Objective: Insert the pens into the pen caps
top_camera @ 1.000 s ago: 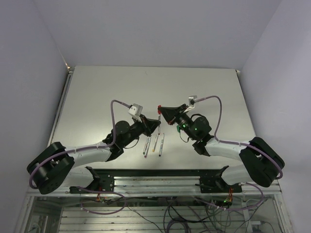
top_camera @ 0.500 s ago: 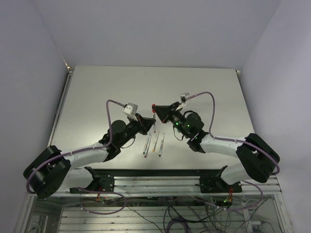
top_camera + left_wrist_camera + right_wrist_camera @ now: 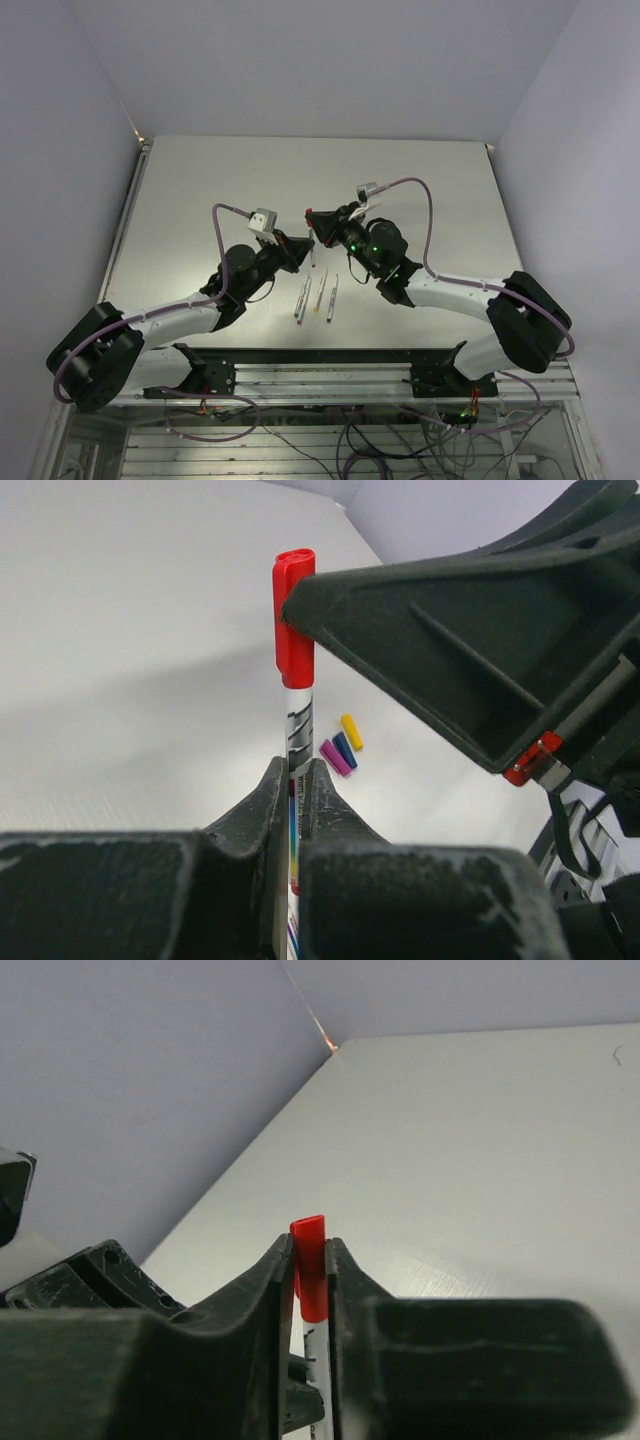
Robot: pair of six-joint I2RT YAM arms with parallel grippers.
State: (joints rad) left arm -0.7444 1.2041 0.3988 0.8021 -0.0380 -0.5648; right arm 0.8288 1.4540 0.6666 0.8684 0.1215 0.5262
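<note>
My left gripper (image 3: 295,770) is shut on a silvery-grey pen (image 3: 298,720) and holds it upright above the table. A red cap (image 3: 293,620) sits on the pen's top end. My right gripper (image 3: 308,1245) is shut on this red cap (image 3: 309,1265), with the pen's barrel (image 3: 320,1360) showing below it. In the top view the two grippers meet at mid-table, left (image 3: 305,250) and right (image 3: 314,220). Yellow (image 3: 351,732), blue (image 3: 344,749) and magenta (image 3: 334,757) caps lie together on the table below. No green cap is in view.
Four more pens (image 3: 320,296) lie side by side on the table just near of the grippers. The right gripper's own finger fills the lower left of the right wrist view. The table's far left corner (image 3: 330,1045) meets the wall.
Both grippers have moved left and a little farther from the arm bases, keeping the pen and the red cap between them.
</note>
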